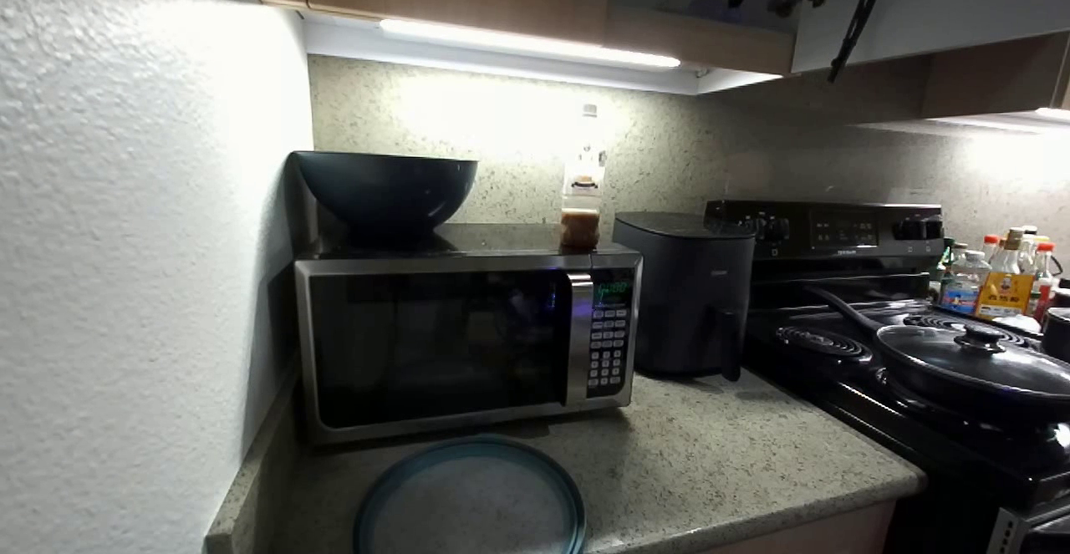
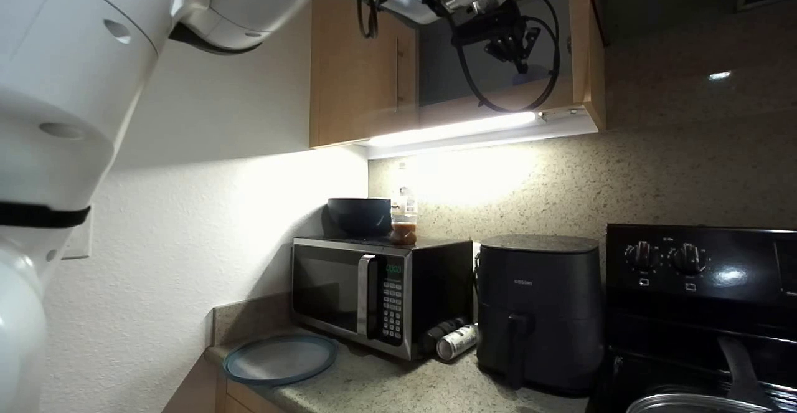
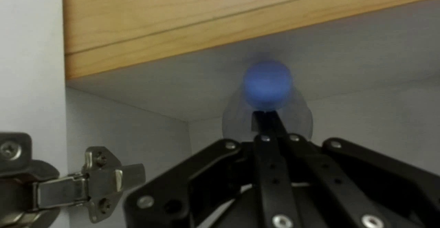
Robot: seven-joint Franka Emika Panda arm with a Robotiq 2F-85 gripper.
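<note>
The black two-fingered gripper (image 3: 265, 114) is held with its fingers drawn narrowly together; whether anything thin is pinched between the tips cannot be told. A round, smooth blue object (image 3: 267, 83) is seen right at the fingertips in the wrist view, its lower edge met by them, and a wider translucent rounded shape (image 3: 299, 118) is seen behind it; actual contact cannot be made out. Beyond the gripper and to its left, the grey-white inner walls of a cabinet (image 3: 127, 131) are shown, and above the fingertips a slanting pale wooden edge (image 3: 220, 28) is seen. A silver metal hinge (image 3: 105, 183) is fixed to the left of the gripper. In an exterior view, the gripper is borne by a white jointed robot arm (image 2: 81, 108), and a bright white strip light (image 2: 454, 129) is mounted lower than it. Well below the gripper, in both exterior views, a silver-framed black microwave (image 1: 443, 345) is topped by a dark blue round bowl (image 1: 389, 193) and a clear plastic bottle (image 1: 583, 176) with brown contents. Beside the microwave a dark grey air fryer (image 2: 542, 313) is stood, and before the microwave a flat blue-rimmed disc (image 1: 472, 500) is laid.
</note>
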